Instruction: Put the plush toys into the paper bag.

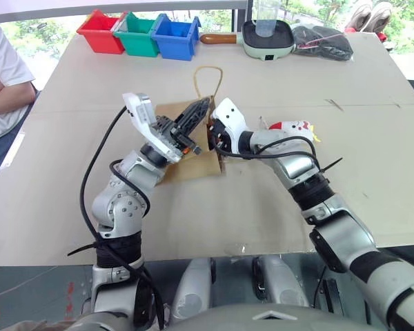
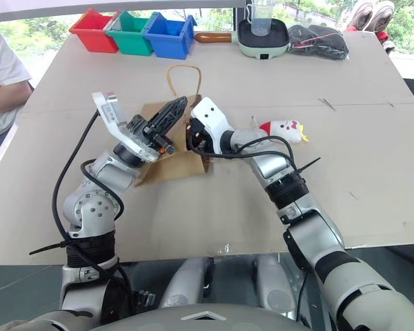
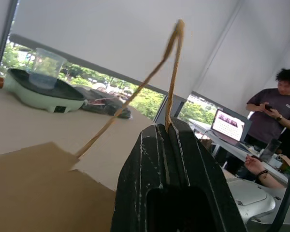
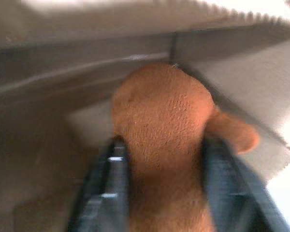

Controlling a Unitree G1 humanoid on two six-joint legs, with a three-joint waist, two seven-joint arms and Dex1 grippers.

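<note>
Your left tool point(image 1: 196, 114) is clamped on the paper bag's point(image 1: 193, 165) handle; your right tool point(image 4: 164, 193) straddles the orange drumstick toy point(image 4: 164, 135) inside the bag's mouth, grip unclear; the chicken point(image 1: 293, 129) lies on the table point(image 1: 372, 152), partly hidden.

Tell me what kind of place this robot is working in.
Probably an office or lab set up for robot trials: a plain board tabletop by big windows, an open laptop on a desk behind, and test props such as coloured bins and an electric skillet.

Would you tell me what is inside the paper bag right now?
The orange-brown drumstick toy sits between the right gripper fingers inside the paper bag. The bag's deeper interior is hidden behind it.
</note>
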